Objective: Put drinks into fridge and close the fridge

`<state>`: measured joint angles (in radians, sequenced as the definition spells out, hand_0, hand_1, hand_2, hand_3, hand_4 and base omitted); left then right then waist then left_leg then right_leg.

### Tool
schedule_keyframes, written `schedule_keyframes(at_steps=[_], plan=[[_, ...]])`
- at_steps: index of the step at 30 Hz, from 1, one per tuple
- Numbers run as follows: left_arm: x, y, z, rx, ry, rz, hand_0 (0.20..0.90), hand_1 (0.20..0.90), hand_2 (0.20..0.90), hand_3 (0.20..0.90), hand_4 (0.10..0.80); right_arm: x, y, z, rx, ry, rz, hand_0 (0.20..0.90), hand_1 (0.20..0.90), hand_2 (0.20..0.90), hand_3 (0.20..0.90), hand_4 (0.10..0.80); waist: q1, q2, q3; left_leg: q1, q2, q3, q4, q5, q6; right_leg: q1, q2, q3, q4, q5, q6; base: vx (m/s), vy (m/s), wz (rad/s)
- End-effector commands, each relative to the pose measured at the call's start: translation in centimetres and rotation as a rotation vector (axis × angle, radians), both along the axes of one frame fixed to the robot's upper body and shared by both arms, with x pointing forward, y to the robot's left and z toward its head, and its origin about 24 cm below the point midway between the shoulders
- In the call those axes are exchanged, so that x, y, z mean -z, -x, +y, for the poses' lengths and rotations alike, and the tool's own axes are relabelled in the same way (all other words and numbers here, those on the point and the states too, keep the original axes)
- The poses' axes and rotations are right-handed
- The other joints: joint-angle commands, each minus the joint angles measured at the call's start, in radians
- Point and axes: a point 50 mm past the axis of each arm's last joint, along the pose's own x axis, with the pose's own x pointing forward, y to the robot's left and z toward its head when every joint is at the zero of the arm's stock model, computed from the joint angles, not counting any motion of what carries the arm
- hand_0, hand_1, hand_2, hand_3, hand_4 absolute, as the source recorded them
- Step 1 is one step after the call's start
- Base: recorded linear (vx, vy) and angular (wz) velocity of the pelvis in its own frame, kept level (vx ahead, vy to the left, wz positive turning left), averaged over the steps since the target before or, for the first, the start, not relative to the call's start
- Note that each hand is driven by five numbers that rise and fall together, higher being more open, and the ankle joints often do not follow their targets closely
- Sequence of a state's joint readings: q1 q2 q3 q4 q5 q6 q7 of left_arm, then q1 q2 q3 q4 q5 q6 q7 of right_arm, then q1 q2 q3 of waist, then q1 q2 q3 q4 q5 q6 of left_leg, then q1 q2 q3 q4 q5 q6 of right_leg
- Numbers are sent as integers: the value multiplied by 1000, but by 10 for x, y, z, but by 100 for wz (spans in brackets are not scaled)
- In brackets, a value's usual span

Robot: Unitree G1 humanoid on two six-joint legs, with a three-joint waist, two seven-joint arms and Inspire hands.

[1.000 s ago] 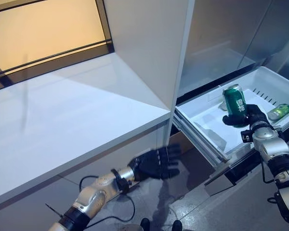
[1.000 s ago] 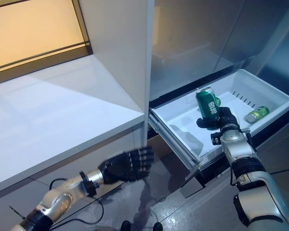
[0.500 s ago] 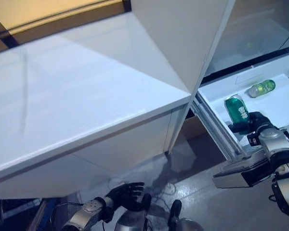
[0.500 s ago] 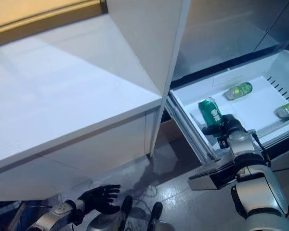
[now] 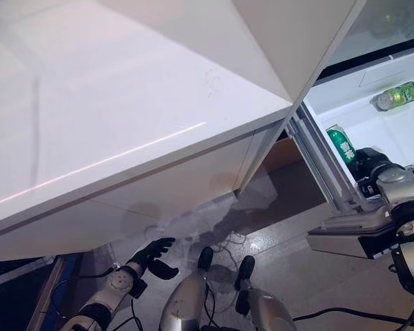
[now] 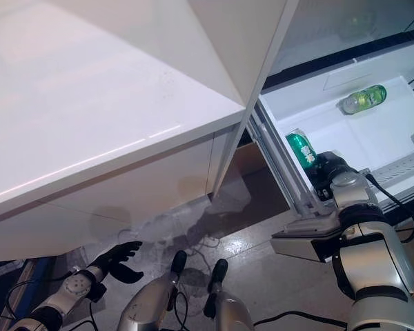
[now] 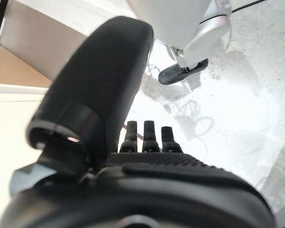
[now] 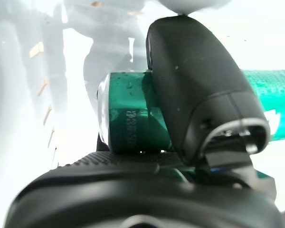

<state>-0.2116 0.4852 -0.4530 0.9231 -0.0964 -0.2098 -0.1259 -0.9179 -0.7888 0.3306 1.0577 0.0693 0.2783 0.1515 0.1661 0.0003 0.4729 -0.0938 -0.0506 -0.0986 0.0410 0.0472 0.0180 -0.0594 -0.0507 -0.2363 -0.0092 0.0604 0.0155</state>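
The right hand (image 6: 334,174) is curled round a green can (image 6: 301,149), holding it low inside the open fridge drawer (image 6: 390,138). Placing step: next, set it down and uncurl. The left hand (image 5: 150,254) hangs relaxed, idle.

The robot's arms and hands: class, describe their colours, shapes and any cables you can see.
Both arms are silver-grey, built of rounded segments with dark joint bands. The left hand and right hand are black, with slim fingers and a bulky thumb. A black cable runs beside the right wrist.
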Motion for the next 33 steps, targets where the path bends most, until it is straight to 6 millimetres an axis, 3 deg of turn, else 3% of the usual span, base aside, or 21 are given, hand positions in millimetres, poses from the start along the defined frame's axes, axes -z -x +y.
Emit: schedule_keyframes(at_steps=[1, 6, 12, 19, 24, 26, 29, 33], plan=[[-3, 0, -20, 46, 110, -33, 900, 900, 900, 900, 800, -30, 3, -16, 8, 74, -43, 900, 900, 900, 900, 800, -2, 11, -37, -74, 8, 41, 94, -61, 4, -95, 24, 47, 192, -111, 0, -44, 1, 0], [-3, 2, -23, 64, 134, -28, 900, 900, 900, 900, 800, -38, 2, -13, -7, 57, -95, 900, 900, 900, 900, 800, -8, 4, -42, -60, 12, 48, 79, -61, 2, -87, 24, 48, 184, -107, 5, -27, -1, -1], [4, 11, -13, 33, 95, 19, 900, 900, 900, 900, 800, -66, 0, 1, -77, -132, -325, 900, 900, 900, 900, 800, -35, -30, -85, -5, 18, 75, 55, -79, 0, -40, 27, 60, 151, -105, 15, -2, -5, -11], [24, 43, 4, -79, 71, 112, 900, 900, 900, 900, 800, -110, 23, -12, -115, -403, -649, 900, 900, 900, 900, 800, -81, -67, -199, 83, 13, 114, 12, -103, -3, 31, 24, 85, 100, -99, 35, 16, 5, -19], [33, 58, 6, -121, 70, 150, 900, 900, 900, 900, 800, -137, 42, -22, -55, -442, -887, 900, 900, 900, 900, 800, -108, -70, -271, 126, 13, 145, -11, -116, -6, 58, 23, 103, 76, -97, 48, 31, 32, -23], [40, 67, 4, -146, 74, 175, 900, 900, 900, 900, 800, -146, 54, -29, 42, -451, -1054, 900, 900, 900, 900, 800, -129, -65, -308, 145, 11, 162, -13, -126, -5, 68, 22, 116, 72, -101, 51, 60, 47, -18], [44, 71, 2, -164, 74, 192, 900, 900, 900, 900, 800, -132, 62, -32, 128, -457, -1138, 900, 900, 900, 900, 800, -140, -58, -330, 159, 9, 174, -7, -138, -4, 78, 20, 126, 75, -109, 51, 52, 38, -22], [47, 72, -3, -182, 83, 204, 900, 900, 900, 900, 800, -99, 64, -31, 240, -537, -1142, 900, 900, 900, 900, 800, -149, -48, -341, 174, 7, 181, 4, -151, 2, 91, 13, 133, 86, -121, 52, 45, 12, -14]])
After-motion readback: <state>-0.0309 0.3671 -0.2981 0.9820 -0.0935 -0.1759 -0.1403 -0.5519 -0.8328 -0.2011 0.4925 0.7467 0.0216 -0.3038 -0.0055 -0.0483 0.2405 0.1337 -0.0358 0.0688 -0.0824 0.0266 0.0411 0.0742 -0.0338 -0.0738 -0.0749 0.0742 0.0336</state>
